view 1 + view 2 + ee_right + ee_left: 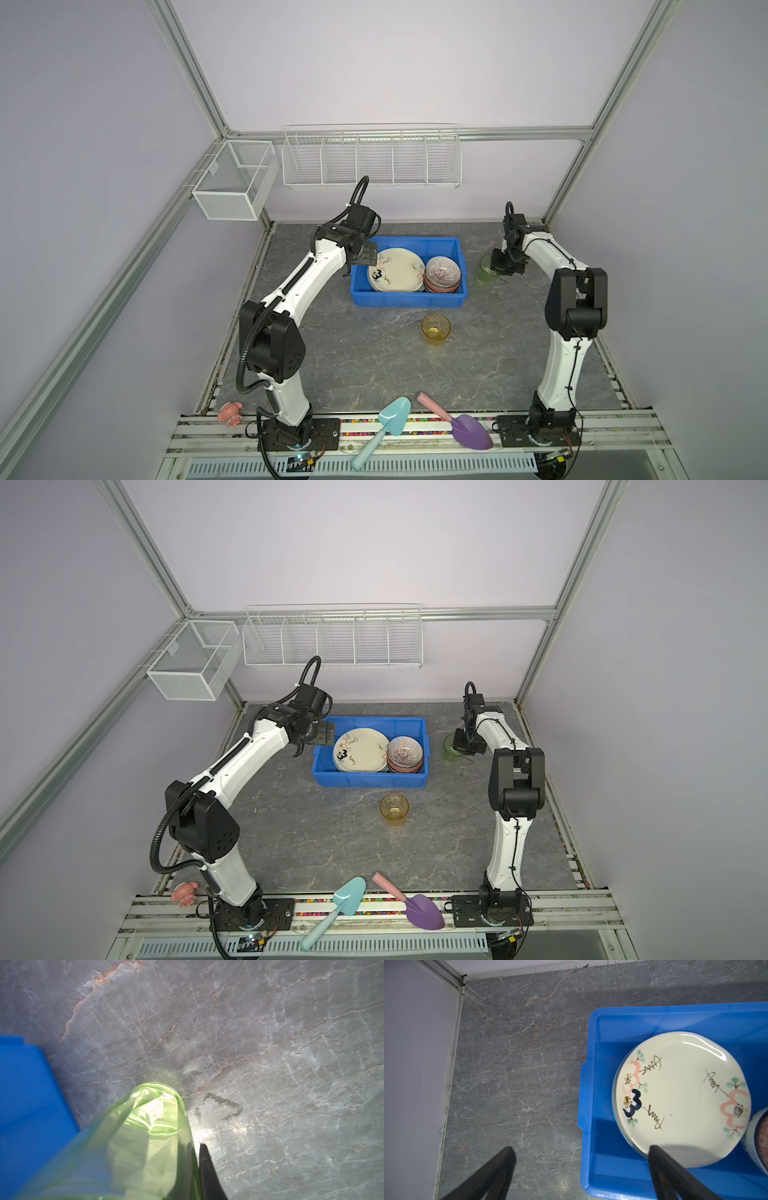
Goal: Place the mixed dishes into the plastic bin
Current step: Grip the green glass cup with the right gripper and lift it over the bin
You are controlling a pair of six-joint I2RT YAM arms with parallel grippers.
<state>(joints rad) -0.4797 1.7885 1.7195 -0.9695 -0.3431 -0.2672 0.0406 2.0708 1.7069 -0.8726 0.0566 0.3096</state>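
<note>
**Dishes: most are sitting in the plastic bin (405, 299), two glasses are standing outside it**

Clock directions are as in both top views, with 12 o'clock at the back wall.

- The plastic bin is sitting on the tabletop (332, 353), toward 12 o'clock from its middle.
- The cream plate (395, 271) is lying on top of a plate stack in the bin's 9 o'clock half. In the left wrist view, the edge of at least one more plate is showing under it.
- The pink-ribbed bowl (443, 271) is topping a bowl stack in the bin's 3 o'clock half, right against the plates.
- The green tumbler (481, 272) is standing at the bin's 3 o'clock, outside it and just beside the wall.
- The right hand (195, 1155) is clamping the green tumbler's wall near the rim. One finger is lying outside the glass and the other is showing dark through it from inside. I cannot tell whether the base is touching the tabletop.
- The amber tumbler (436, 330) is standing mouth up on the tabletop at the bin's 5 o'clock, near it but apart.
- The left hand (579, 1149) is hovering over the bin's 9 o'clock wall with its fingers spread wide, gripping nothing. One finger is hanging over bare tabletop outside the bin, the other over the cream plate's edge.
- The teal shovel (390, 417) and the purple shovel (471, 430) are lying across the front rail at 6 o'clock, well apart from the bin.
- The long wire basket (372, 160) is hanging on the back wall at 12 o'clock, and the mesh basket (235, 180) at 10 o'clock.
</note>
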